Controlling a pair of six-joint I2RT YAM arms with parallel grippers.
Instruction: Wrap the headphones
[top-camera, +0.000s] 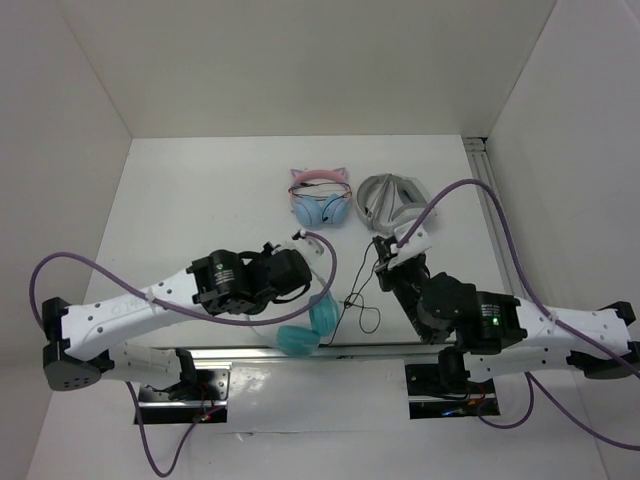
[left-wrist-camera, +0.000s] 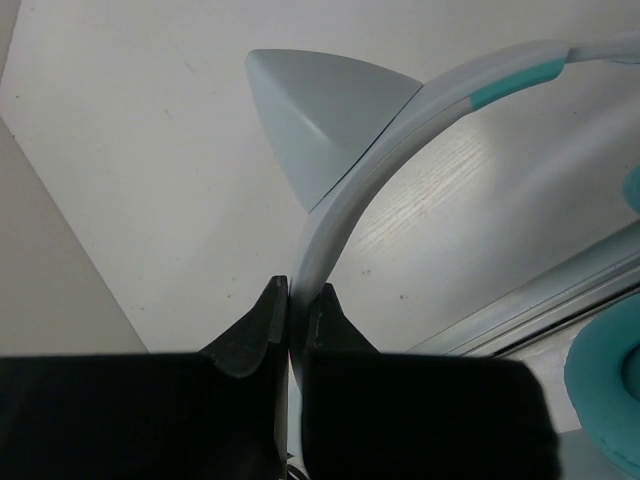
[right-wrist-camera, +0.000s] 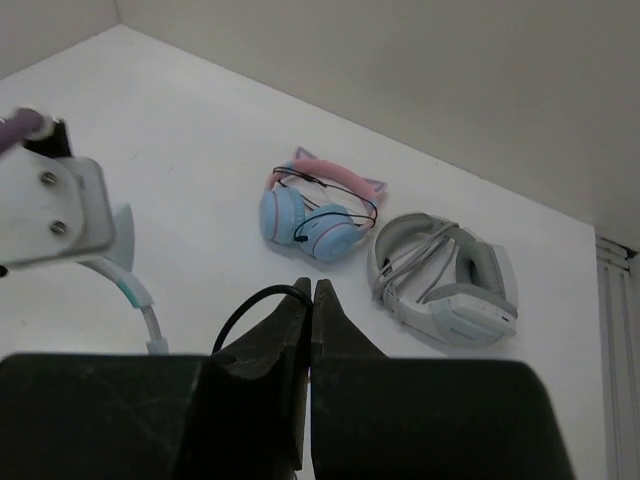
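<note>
Behind the headphones (top-camera: 298, 340), the cat-ear headset (top-camera: 320, 205) lies left of the folded headset (top-camera: 392, 205).

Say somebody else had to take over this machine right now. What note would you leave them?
Left gripper: shut on the white headband of the teal headphones; ear cups near the front rail.
Right gripper: shut, apparently pinching the black cable.
Done: headband and cable gripped.
Left: cable hangs loose, not yet wound. Leave the pink pair and grey pair alone.
</note>
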